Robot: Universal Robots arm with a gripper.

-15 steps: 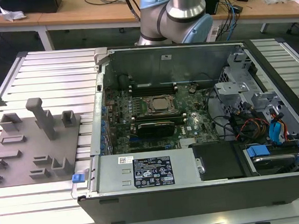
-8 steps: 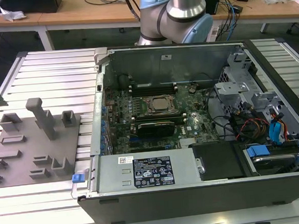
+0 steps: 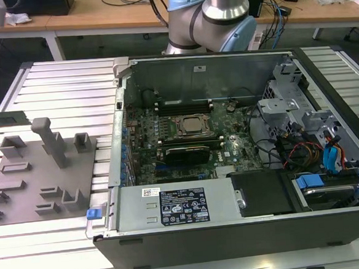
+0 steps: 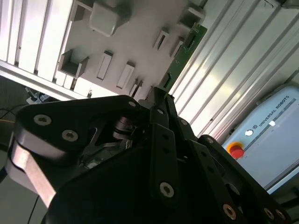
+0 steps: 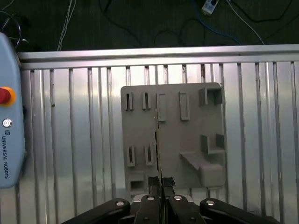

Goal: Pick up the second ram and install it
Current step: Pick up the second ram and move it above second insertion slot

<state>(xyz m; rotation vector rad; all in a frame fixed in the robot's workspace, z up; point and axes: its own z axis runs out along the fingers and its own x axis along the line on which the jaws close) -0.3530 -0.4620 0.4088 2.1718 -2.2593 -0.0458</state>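
The second ram [image 4: 185,55] is a thin green stick held near its middle in my gripper [image 4: 160,99], whose fingers are shut on it. In the first wrist view the ram [image 5: 157,140] is seen edge-on, running out from the gripper [image 5: 161,185] over the grey fixture plate [image 5: 175,140]. In the exterior view the ram [image 3: 6,117] hangs level at the far left, above the plate [image 3: 47,180]. The open computer case [image 3: 235,223] lies at the exterior view's right, with the CPU socket [image 3: 188,126] and long black slots [image 3: 183,102] on its motherboard.
The plate carries upright grey posts and brackets [image 3: 52,140]. A teach pendant with a red button [image 5: 3,95] lies on the slatted aluminium table [image 5: 261,140]. Inside the case are a drive cage [image 3: 289,111], cables [image 3: 297,148] and a power supply [image 3: 178,208].
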